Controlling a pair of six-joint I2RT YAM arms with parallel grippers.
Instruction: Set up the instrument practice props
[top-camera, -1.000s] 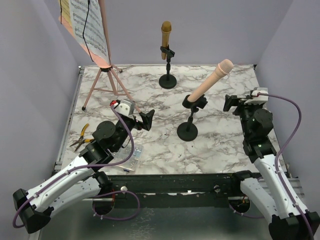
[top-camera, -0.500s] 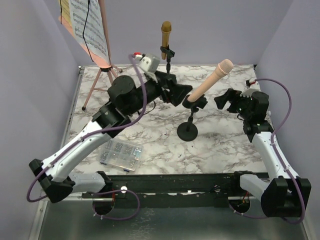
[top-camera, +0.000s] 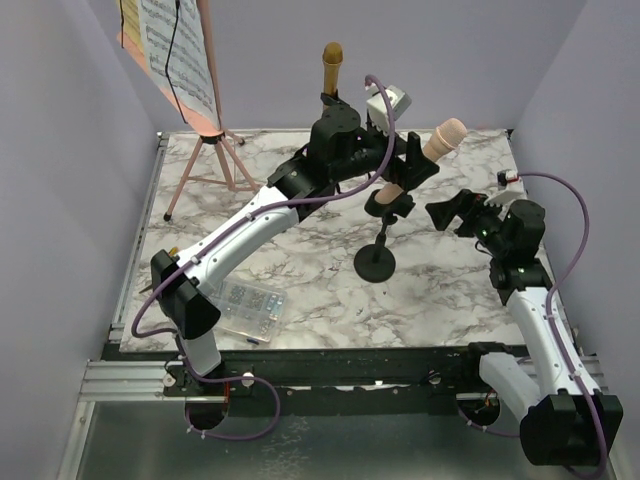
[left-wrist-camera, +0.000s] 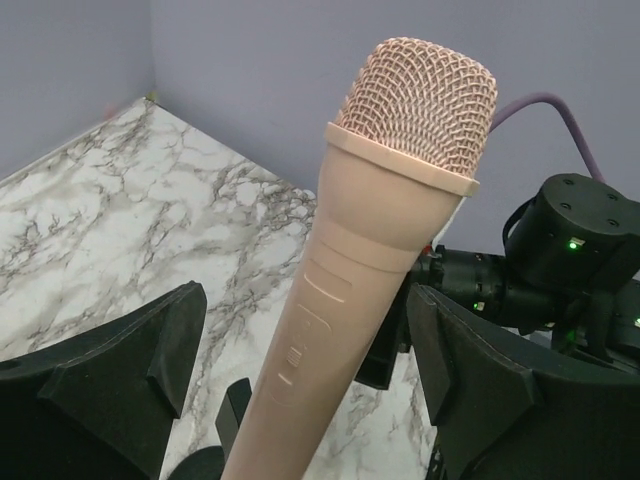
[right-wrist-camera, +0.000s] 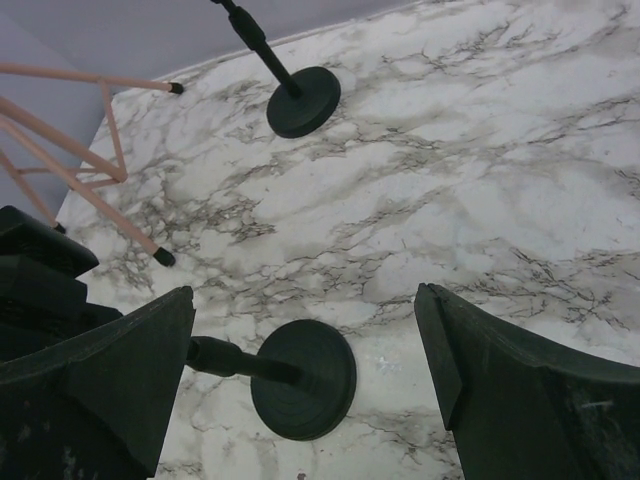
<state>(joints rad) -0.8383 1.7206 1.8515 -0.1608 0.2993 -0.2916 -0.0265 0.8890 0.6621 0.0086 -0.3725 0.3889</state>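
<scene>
Marble tabletop (top-camera: 300, 270): over the past second the left gripper (top-camera: 412, 166) has swung from near the centre out to 1 o'clock. Its fingers stand spread either side of the pink microphone (left-wrist-camera: 400, 150), gaps showing, not gripping. That microphone leans in its black holder (top-camera: 376, 262) near centre. The right gripper (top-camera: 452, 212) gapes empty at 3 o'clock. The clear box (top-camera: 243, 305) at 7 o'clock, now uncovered, holds small hardware in compartments.

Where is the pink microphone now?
Top view, right of centre: the pink microphone leans in the nearer black holder, between the open jaws of the left gripper.
</scene>
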